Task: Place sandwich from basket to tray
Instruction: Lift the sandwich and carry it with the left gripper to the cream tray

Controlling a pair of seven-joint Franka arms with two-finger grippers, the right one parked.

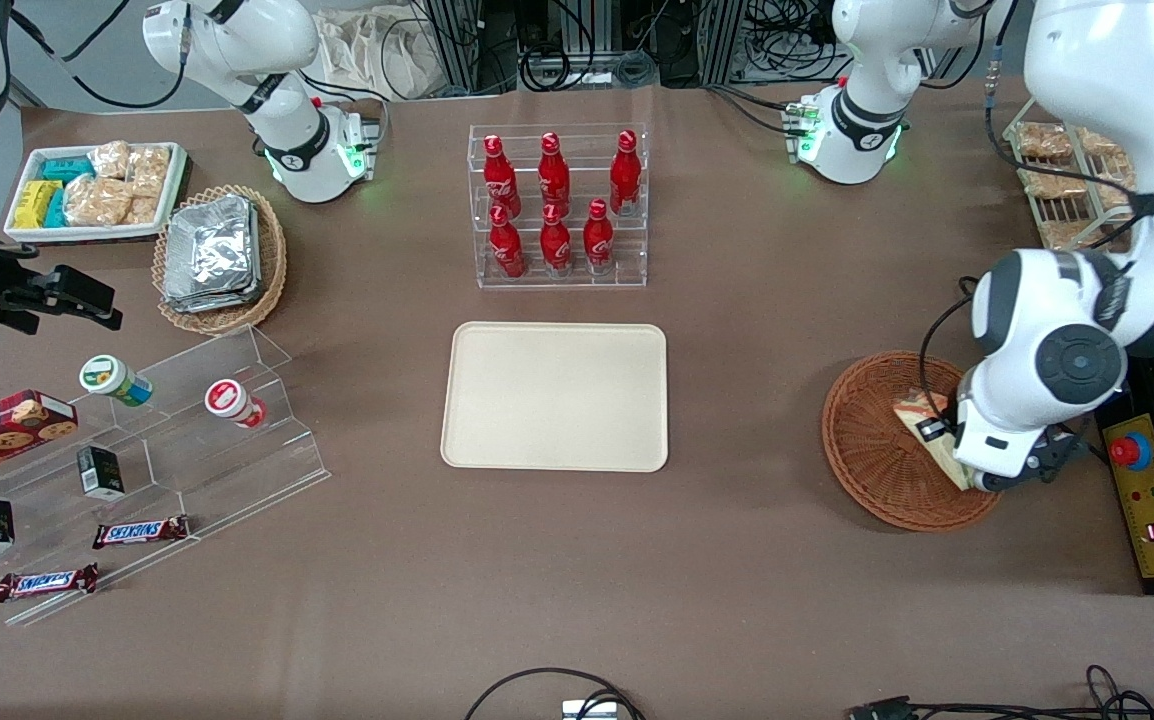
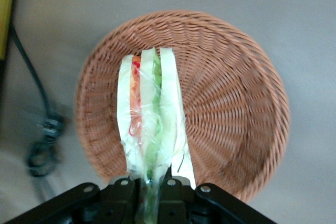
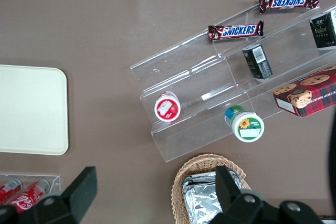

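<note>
- The gripper (image 2: 149, 184) is found well above the basket (image 1: 862, 450), at the working arm's end of the table, with its body hiding part of the basket's rim in the front view.
- In the left wrist view, the sandwich (image 2: 152, 124) is seen running straight out from between the fingers (image 2: 125, 183), its narrow end pinched there and its long axis in line with the gripper's reach.
- The jaws are judged to be closed onto that narrow end: the 2 fingers sit close together with the wrapped wedge between them, and no gap is seen on either side of the wrap.
- The sandwich is presented on edge, so that its bread and its orange, green and red layers are shown as parallel stripes over the wicker.
- Whether the sandwich is lifted clear of the basket floor or is resting on it cannot be told from these views.
- The tray (image 1: 555, 395) is laid flat at the table's middle, well apart from the basket and toward the parked arm's end from it, with nothing seen on it.
- The coming move is judged to turn on this relation: the wedge is already pinched at the basket and is to be carried over to the tray.
- A slip of the clear wrap within the pinch is judged to be the main risk.
</note>
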